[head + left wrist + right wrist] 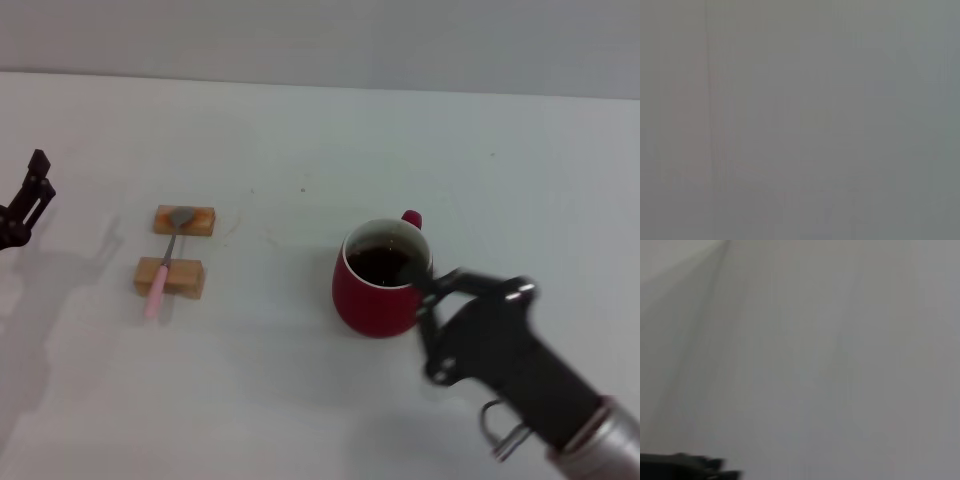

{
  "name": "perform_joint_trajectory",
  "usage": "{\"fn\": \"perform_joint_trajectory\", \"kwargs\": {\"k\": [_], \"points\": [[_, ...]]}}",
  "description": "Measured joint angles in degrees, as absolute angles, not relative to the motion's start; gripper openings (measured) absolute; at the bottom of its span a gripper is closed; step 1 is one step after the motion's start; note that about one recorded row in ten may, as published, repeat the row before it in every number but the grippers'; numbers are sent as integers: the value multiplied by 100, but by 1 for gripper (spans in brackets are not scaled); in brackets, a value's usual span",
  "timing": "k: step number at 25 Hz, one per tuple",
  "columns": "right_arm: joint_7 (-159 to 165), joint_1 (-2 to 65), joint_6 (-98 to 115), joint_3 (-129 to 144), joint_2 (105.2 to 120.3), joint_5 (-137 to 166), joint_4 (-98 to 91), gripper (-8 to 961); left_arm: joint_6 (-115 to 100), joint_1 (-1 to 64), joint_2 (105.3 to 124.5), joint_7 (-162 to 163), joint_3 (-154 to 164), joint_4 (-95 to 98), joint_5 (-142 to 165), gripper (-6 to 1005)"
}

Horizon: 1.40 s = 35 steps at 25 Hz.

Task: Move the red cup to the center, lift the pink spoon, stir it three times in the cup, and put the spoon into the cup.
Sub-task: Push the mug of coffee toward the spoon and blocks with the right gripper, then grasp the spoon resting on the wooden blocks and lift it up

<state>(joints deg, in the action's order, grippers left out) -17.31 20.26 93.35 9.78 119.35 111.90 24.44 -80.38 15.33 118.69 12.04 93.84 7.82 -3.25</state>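
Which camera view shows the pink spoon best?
The head view: the pink spoon lies in full sight across two wooden blocks, left of the red cup. Neither wrist view shows the spoon.

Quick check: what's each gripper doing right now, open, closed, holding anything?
Left gripper: parked at the table's left edge, holding nothing.
Right gripper: at the red cup's rim; holding nothing, open or closed cannot be told.

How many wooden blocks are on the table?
2: the far wooden block under the pink spoon's bowl, the near wooden block under its handle. None appears hidden.
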Motion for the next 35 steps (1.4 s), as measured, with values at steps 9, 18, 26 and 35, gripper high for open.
{"fn": "perform_joint_trajectory", "kwargs": {"k": [9,18,26,35], "points": [[-2120,883,9931,-1087,11926,11169,2418,0,-8031,1582,11856,1204,9333,779,-334,781],[-1493,272,9925,-1875,11944,10144,2425,0,-7905,1653,11900,1195,9442,773,-282,778],[-803,198,9794,-1869,11959,9734,2239,0,-7929,1419,11908,1245,10040,810,-272,775],[-794,193,9642,-1900,11962,9664,2152,-1,-7952,1033,11904,1410,10775,882,-272,772]]}}
